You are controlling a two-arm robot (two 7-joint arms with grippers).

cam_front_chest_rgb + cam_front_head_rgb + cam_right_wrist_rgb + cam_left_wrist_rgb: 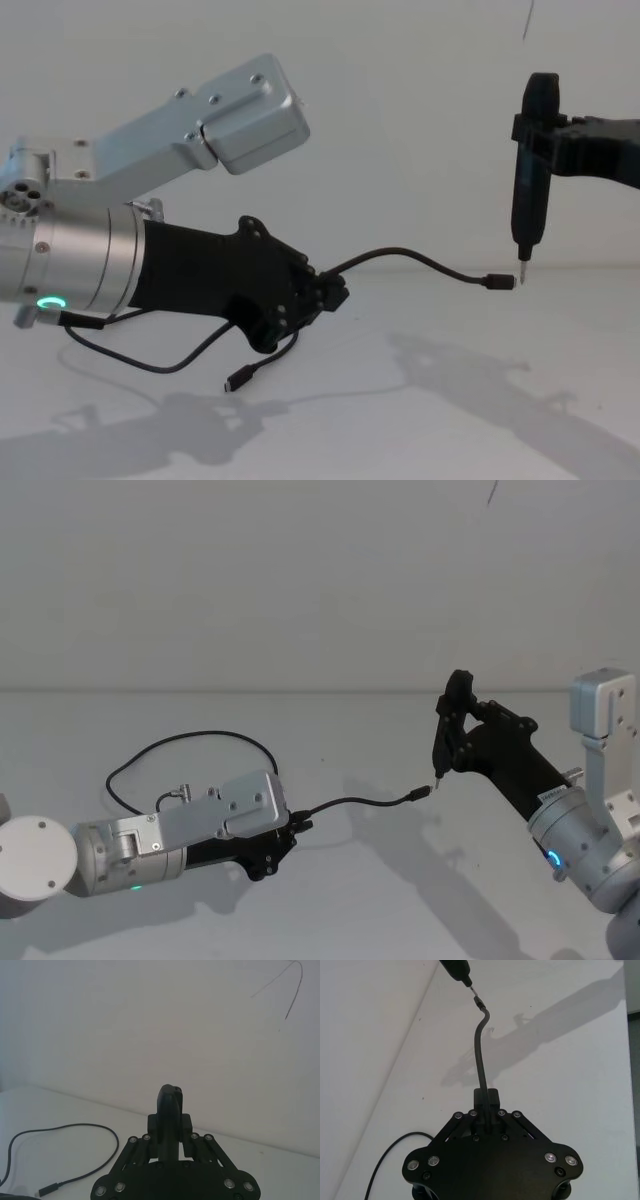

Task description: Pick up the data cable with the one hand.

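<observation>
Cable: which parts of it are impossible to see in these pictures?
- Head view: the cable passes behind the left arm, which hides the stretch up to the left end effector.
- Head view: the shape of the plug is too small to tell.
- Left wrist view: the loop is cut off by the picture edge.

Black angular left end effector (335, 293), silver cylindrical wrist, green ring.
</observation>
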